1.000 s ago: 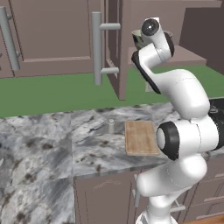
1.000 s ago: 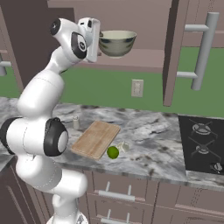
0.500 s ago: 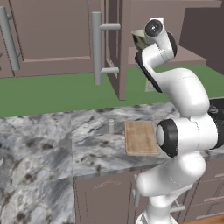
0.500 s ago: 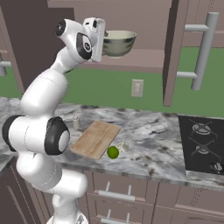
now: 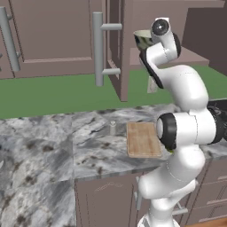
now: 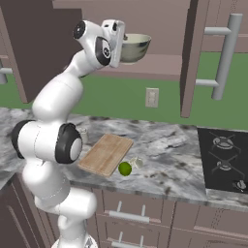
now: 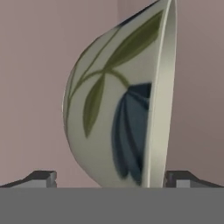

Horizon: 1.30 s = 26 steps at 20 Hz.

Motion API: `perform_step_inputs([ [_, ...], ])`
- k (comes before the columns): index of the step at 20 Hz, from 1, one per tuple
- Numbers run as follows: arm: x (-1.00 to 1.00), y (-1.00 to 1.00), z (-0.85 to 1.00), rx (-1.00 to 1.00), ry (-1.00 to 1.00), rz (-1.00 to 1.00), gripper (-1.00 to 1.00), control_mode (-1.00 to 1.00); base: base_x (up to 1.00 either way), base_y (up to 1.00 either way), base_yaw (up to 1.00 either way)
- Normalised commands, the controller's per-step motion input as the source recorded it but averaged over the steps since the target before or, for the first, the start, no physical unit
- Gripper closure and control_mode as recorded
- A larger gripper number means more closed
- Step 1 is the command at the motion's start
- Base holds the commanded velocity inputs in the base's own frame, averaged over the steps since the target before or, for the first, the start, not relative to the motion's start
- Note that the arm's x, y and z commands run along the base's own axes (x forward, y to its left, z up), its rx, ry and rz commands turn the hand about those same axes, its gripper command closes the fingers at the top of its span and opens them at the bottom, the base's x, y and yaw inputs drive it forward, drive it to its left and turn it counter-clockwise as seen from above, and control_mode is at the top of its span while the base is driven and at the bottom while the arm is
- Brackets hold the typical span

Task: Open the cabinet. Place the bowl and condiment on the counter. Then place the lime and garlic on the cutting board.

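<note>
Reaching up into the open cabinet (image 6: 160, 29) at the top of the right base view, the claw (image 6: 122, 44) has its fingers spread wide and apart, flanking the bowl (image 6: 134, 47) without yet clamping it. In the hand view the bowl (image 7: 127, 100) sits centre frame with a fingertip low on either side, its rim to the right. Closing across that curved wall could let it squirt out and fall from the shelf, and pushing further in would shove it toward the cabinet's back wall. Below, at centre of the left base view, the condiment (image 5: 112, 127) stands on the counter (image 5: 53, 146) just beside the cutting board (image 5: 142, 139); the lime (image 6: 125, 168) and garlic (image 6: 137, 162) lie at the board's edge, in the path of a dropped bowl.
</note>
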Motion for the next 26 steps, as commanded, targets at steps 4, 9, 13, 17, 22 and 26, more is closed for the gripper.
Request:
perform_step_inputs([
  [4,0.12,-0.02,0.0,0.02,0.0,0.01,-1.0,-1.0,0.0,0.0,0.0],
  [9,0.24,0.0,-0.01,0.02,0.0,0.01,-1.0,-1.0,0.0,0.0,0.0],
  [13,0.38,-0.01,-0.1,0.03,0.03,0.02,-1.0,-1.0,0.0,0.0,0.0],
  [17,0.3,-0.06,-0.26,0.03,0.01,0.03,-1.0,-1.0,0.0,0.0,0.0],
  [22,0.01,0.0,-0.29,0.01,0.0,0.01,1.0,-1.0,0.0,0.0,0.0],
  [26,-0.21,0.0,-0.23,0.0,0.01,0.0,1.0,-1.0,0.0,0.0,0.0],
])
